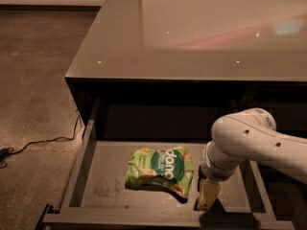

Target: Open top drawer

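Note:
The top drawer (100,190) is pulled far out from under the glossy counter, showing its grey scuffed floor. A green snack bag (160,170) lies flat in the middle of it. My white arm (249,145) reaches in from the right. The gripper (207,195) points down inside the drawer, just right of the bag and close behind the drawer's front wall (144,218). The drawer's handle is out of view below the picture's edge.
The counter top (192,32) overhangs the back of the drawer. Brown floor (38,80) lies to the left, with a black cable (43,140) running across it. The drawer's right side wall sits behind my arm.

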`<state>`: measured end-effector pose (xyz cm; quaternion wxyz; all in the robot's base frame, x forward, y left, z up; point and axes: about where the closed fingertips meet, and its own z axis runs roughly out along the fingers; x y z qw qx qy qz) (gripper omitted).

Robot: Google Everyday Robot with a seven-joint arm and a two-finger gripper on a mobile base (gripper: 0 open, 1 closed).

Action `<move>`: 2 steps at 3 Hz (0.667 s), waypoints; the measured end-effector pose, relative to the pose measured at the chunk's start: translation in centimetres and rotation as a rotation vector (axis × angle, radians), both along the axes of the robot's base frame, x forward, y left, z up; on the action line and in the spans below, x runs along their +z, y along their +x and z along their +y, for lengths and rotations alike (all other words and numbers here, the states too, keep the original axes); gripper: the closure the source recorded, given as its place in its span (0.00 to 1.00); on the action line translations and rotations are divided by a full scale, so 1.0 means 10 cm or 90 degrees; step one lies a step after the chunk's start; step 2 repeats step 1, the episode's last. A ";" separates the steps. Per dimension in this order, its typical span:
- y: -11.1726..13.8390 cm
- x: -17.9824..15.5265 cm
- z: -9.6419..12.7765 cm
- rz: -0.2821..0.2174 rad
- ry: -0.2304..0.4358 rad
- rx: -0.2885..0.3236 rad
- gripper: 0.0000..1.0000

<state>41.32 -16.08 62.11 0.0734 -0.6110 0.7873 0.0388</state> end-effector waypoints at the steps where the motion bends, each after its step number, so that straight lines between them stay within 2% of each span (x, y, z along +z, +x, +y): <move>1: 0.00 0.00 0.00 0.000 0.000 0.000 0.00; 2: 0.00 0.00 0.00 0.000 0.000 0.000 0.00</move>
